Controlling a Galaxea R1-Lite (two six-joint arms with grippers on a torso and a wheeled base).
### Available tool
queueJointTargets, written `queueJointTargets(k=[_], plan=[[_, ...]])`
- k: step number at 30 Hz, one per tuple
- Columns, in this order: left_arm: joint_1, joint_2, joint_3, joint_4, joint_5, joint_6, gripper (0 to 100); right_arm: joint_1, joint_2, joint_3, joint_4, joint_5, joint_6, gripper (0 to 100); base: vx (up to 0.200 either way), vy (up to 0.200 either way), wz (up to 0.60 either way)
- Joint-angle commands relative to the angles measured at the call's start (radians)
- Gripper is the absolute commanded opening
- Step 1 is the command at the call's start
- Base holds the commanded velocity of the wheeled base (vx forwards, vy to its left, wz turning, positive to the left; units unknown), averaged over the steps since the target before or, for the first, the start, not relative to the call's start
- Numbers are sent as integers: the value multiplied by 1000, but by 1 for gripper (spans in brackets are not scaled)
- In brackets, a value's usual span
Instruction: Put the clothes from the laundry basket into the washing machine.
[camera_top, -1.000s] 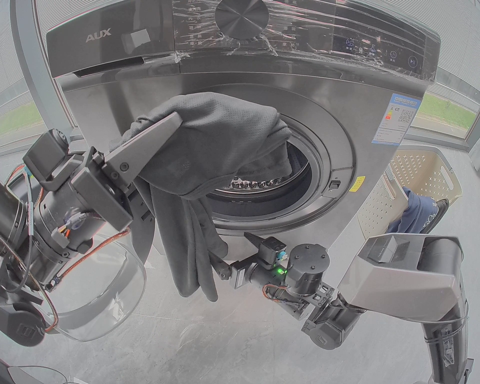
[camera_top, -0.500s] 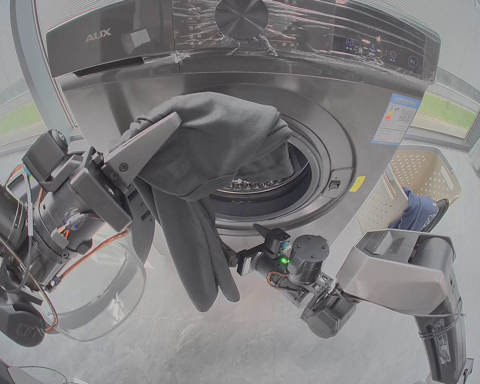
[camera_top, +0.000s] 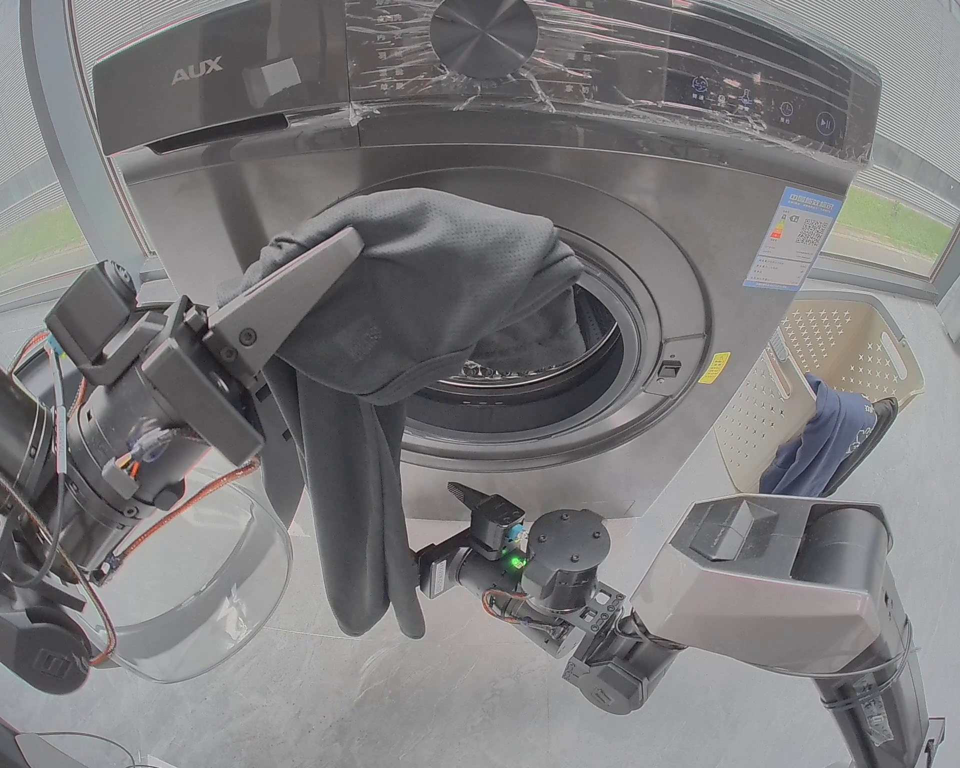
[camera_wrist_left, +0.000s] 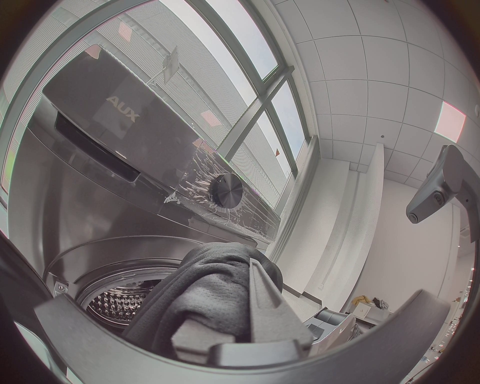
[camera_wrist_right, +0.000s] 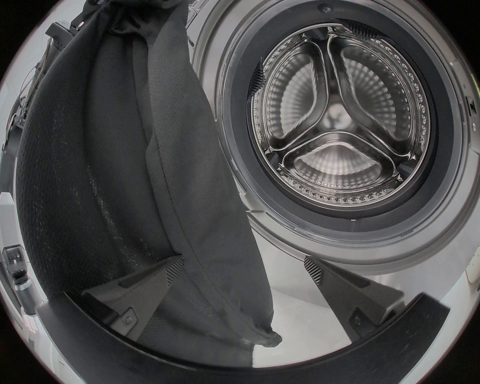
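A dark grey garment (camera_top: 430, 290) hangs in front of the washing machine's (camera_top: 620, 190) round opening (camera_top: 540, 380). My left gripper (camera_top: 335, 275) is shut on its upper part, and one finger (camera_wrist_left: 265, 295) lies against the bunched cloth (camera_wrist_left: 210, 285). The garment's long tail (camera_top: 360, 520) droops toward the floor. My right gripper (camera_top: 412, 582) sits low, just beside that tail, and is open. In the right wrist view the tail (camera_wrist_right: 150, 175) hangs behind one finger (camera_wrist_right: 150, 285), while the other finger (camera_wrist_right: 345, 290) is bare. The empty steel drum (camera_wrist_right: 340, 120) lies beyond.
The washer's glass door (camera_top: 200, 580) stands open at the lower left, under my left arm. A cream laundry basket (camera_top: 850, 345) stands to the right of the machine with a dark blue garment (camera_top: 830, 430) draped over its rim. Pale floor lies below.
My right arm has moved left and lower, bringing its gripper against the hanging tail. The tail swung right, then back left. The left gripper has kept its place and its hold.
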Motion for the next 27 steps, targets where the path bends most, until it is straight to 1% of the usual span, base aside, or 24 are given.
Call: queueJointTargets(k=[1,6,10,12,15,17,24,25,27], plan=[[0,-1,0,-1,0,0,0,-6,5,-12,0,0,1,100,0,0,0],[0,-1,0,-1,0,0,0,-20,8,-25,3,-2,1,100,0,0,0],[0,-1,0,-1,0,-2,0,-32,35,-82,15,0,-2,100,0,0,0],[0,-1,2,-1,0,0,0,-39,45,-105,26,9,-10,100,0,0,0],[0,-1,5,-1,0,-2,0,-36,61,-136,31,12,-13,100,0,0,0],[0,1,3,-1,0,-2,0,-23,61,-125,28,10,-10,100,0,0,0],[12,15,-8,1,1,-5,0,55,-1,-4,14,10,-4,100,0,0,0],[12,16,-8,-1,3,-5,0,58,-4,1,14,10,-4,100,0,0,0],[12,16,-8,1,3,-5,0,87,-28,30,12,10,-4,100,0,0,0]])
